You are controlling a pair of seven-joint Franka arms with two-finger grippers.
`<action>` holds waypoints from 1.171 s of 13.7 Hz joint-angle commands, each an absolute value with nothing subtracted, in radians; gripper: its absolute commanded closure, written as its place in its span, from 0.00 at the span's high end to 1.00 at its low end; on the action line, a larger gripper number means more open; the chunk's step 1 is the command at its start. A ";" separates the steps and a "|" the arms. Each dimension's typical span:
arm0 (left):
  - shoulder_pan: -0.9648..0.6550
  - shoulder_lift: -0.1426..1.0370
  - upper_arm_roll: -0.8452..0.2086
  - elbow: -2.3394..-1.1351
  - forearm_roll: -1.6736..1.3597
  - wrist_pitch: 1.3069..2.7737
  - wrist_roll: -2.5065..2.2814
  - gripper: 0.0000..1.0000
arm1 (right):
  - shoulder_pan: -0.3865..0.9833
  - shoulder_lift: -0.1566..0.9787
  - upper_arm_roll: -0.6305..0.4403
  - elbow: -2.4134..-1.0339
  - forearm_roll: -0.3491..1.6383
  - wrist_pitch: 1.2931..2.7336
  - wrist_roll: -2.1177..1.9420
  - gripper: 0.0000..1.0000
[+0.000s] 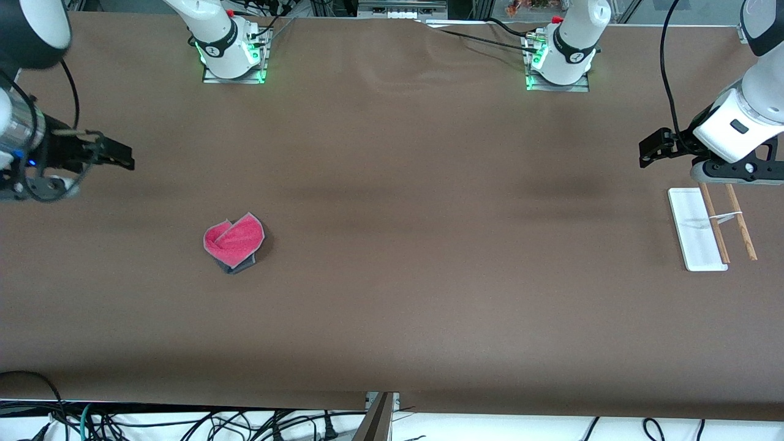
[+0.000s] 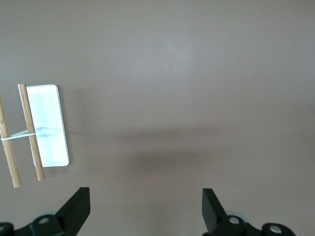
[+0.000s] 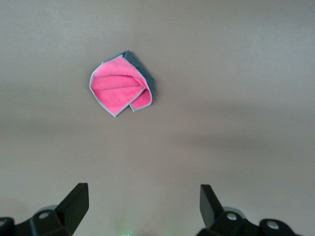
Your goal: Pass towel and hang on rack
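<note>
Lower left of centre in the front view, the small pink towel with dark grey underside and pale edge trim (image 1: 234, 242) lies folded on the brown table covering (image 1: 392, 294), toward the right arm's end. Nothing lies on or against it.

At the right edge of the same view stands the rack with a flat white rectangular base, two thin brown wooden rods and a white crosspiece (image 1: 710, 228), toward the left arm's end, well apart from the towel.

The right gripper (image 1: 116, 156) hangs at the left edge of the front view, fingers apart and holding nothing; its wrist view shows the towel (image 3: 122, 86) on bare covering between the spread fingertips (image 3: 76, 199).

The left gripper (image 1: 650, 150) hovers high above the table, fingers apart and holding nothing; its wrist view shows the rack (image 2: 34, 130) at the frame's left side.
</note>
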State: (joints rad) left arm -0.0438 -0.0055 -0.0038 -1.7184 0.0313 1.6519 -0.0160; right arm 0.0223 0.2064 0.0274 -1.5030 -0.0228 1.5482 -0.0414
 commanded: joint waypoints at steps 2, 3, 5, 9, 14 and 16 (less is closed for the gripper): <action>-0.032 -0.014 -0.009 -1.717 0.008 1.641 0.006 1.00 | 0.034 0.328 0.031 -1.477 -0.011 1.655 -0.037 1.00; -0.032 -0.014 -0.008 -1.715 0.008 1.641 0.006 1.00 | 0.034 0.362 0.031 -1.477 -0.011 1.705 -0.037 1.00; -0.032 -0.012 -0.008 -1.717 0.008 1.641 0.008 1.00 | 0.052 0.434 0.031 -1.479 -0.011 1.808 -0.035 1.00; -0.032 -0.014 -0.008 -1.717 0.008 1.641 0.008 1.00 | 0.080 0.578 0.032 -1.482 0.018 1.980 -0.037 1.00; -0.032 -0.012 -0.008 -1.717 0.008 1.640 0.008 1.00 | 0.086 0.702 0.040 -1.482 0.029 2.137 -0.037 1.00; -0.032 -0.012 -0.008 -1.717 0.008 1.640 0.008 1.00 | 0.086 0.727 0.040 -1.486 0.052 2.151 -0.041 1.00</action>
